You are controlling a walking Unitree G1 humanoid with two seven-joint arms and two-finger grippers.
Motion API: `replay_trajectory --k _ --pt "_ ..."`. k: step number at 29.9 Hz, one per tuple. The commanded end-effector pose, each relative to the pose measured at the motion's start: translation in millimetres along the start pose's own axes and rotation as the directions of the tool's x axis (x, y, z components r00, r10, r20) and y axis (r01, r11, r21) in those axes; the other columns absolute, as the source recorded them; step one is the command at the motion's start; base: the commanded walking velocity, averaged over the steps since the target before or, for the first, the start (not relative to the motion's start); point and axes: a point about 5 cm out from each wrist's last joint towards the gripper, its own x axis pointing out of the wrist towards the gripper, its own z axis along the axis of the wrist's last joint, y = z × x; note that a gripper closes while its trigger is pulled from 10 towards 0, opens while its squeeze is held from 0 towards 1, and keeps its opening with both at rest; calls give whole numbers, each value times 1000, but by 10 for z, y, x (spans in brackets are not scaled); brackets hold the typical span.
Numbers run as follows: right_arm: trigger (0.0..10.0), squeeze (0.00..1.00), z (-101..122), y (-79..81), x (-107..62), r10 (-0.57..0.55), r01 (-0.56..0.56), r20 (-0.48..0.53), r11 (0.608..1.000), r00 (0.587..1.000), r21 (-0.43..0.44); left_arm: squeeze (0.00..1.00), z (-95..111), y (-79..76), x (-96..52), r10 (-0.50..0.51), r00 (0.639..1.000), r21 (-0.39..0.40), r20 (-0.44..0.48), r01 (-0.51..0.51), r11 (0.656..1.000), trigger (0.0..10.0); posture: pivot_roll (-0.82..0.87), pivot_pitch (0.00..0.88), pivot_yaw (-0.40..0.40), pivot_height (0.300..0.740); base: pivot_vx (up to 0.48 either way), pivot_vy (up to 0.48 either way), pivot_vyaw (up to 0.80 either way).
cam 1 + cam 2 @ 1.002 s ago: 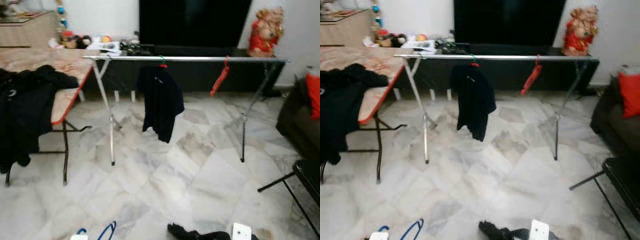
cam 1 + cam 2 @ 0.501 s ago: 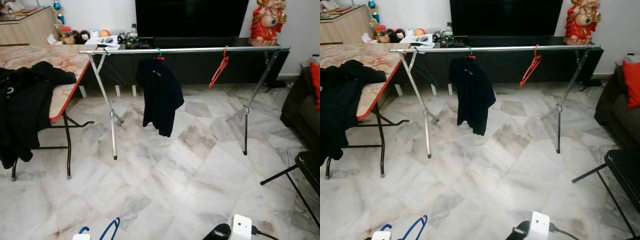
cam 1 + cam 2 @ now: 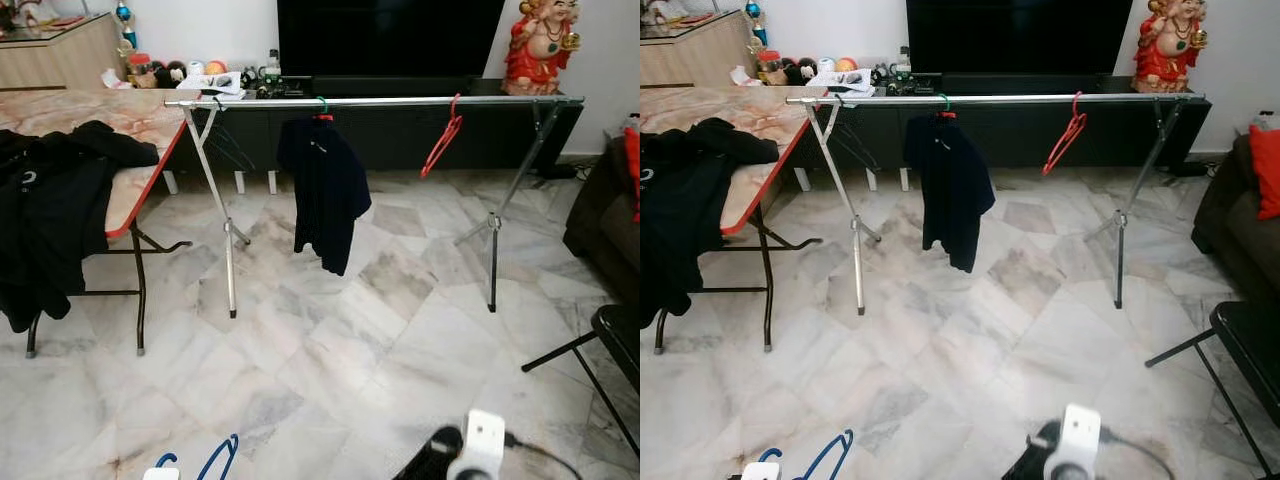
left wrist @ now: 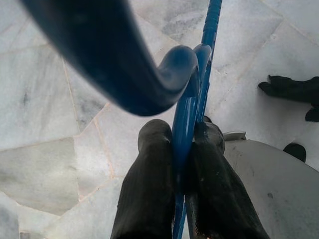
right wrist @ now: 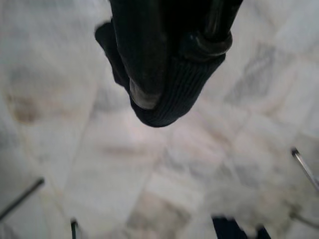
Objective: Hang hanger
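Observation:
My left gripper [image 4: 182, 130] is shut on a blue hanger [image 4: 211, 30], its two black fingers pinching the hanger's bar just below the hook. That hanger [image 3: 216, 459] pokes up at the bottom left of the eye views. Across the room stands a silver clothes rail [image 3: 380, 101] on crossed legs. A black shirt [image 3: 326, 187] hangs from it on a green-hooked hanger, and an empty red hanger [image 3: 441, 140] hangs further right. My right gripper [image 5: 153, 105] hangs low over the marble floor, fingers closed on a piece of black cloth.
A folding table [image 3: 138, 185] draped with black clothes [image 3: 48, 205] stands to the left. A dark sofa [image 3: 606, 225] and a black stool [image 3: 610, 345] lie to the right. Behind the rail are a black TV cabinet [image 3: 390, 135] and a red statue [image 3: 541, 45].
The head view was blurred a second ago and is sharp now, shifted slightly. My right arm has turned at the bottom edge; its black fingers now slant down to the left.

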Motion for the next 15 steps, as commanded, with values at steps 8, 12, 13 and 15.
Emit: replay_trajectory --k 8,12,13,15 --pt "10000 0 568 180 141 77 -70 172 996 982 -47 0 -4 34 -4 4 1000 -2 -7 -4 1000 10000 106 39 19 740 229 0 0" --pt "10000 0 664 231 164 99 -86 183 993 978 -80 0 -3 34 -4 4 1000 1 -5 -4 1000 10000 109 39 17 740 271 0 0" --pt "10000 0 681 245 165 108 -91 190 992 976 -92 0 -2 34 -5 5 1000 0 -2 -5 1000 10000 109 39 16 740 0 0 0" --pt "10000 0 713 271 167 126 -103 199 987 972 -121 0 3 32 -5 6 1000 1 5 -6 1000 10000 113 41 15 740 0 0 0"
